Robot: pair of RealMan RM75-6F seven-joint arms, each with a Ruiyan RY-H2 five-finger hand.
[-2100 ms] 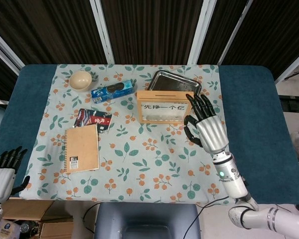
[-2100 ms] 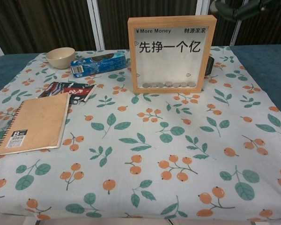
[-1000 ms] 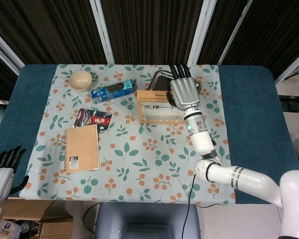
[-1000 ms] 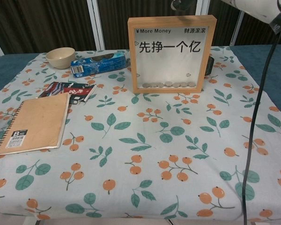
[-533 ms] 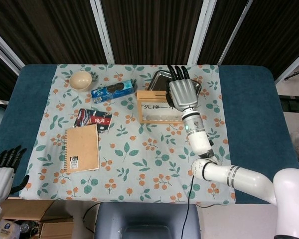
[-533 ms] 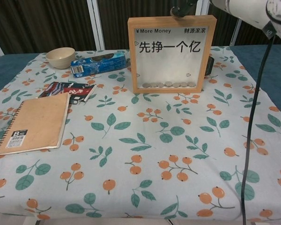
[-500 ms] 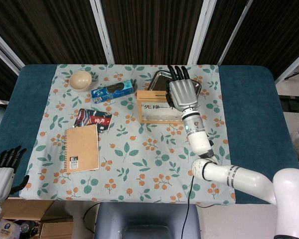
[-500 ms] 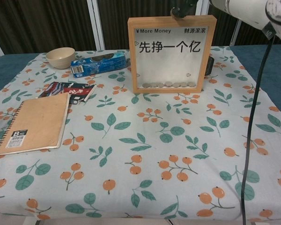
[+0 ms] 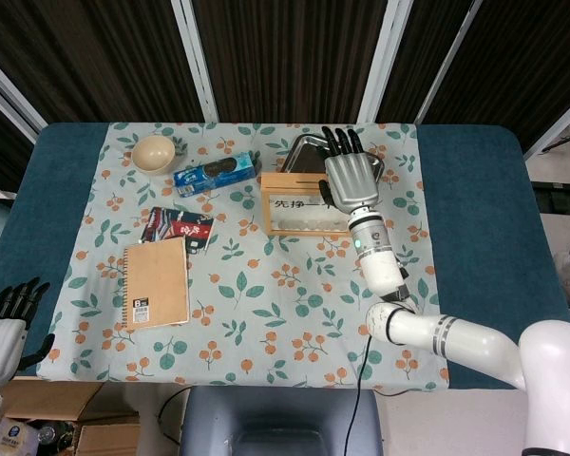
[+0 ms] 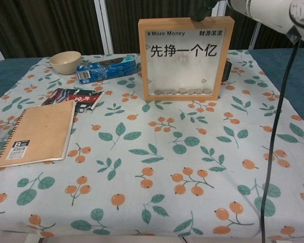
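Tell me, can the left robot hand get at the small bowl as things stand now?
Probably not easily. The left robot hand hangs off the near left table corner, while the bowl sits at the far edge. Nothing blocks the way; the notebook lies aside.

Counting what is lying on the flowered tablecloth [image 9: 266, 313]

One wooden coin frame [image 9: 309, 204] is standing near the cloth's far edge, with one row of coins [image 10: 181, 91] lying along its bottom, too small to number. One metal tray [image 9: 313, 152] is sitting behind the frame, and one bowl [image 9: 154, 152] is sitting toward the far left corner. One blue packet [image 9: 214, 175], one dark snack packet [image 9: 176, 227] and one spiral notebook [image 9: 157, 282] are lying on the left half. Two hands are showing: the right hand [image 9: 351, 176] and the left hand [image 9: 5, 332].
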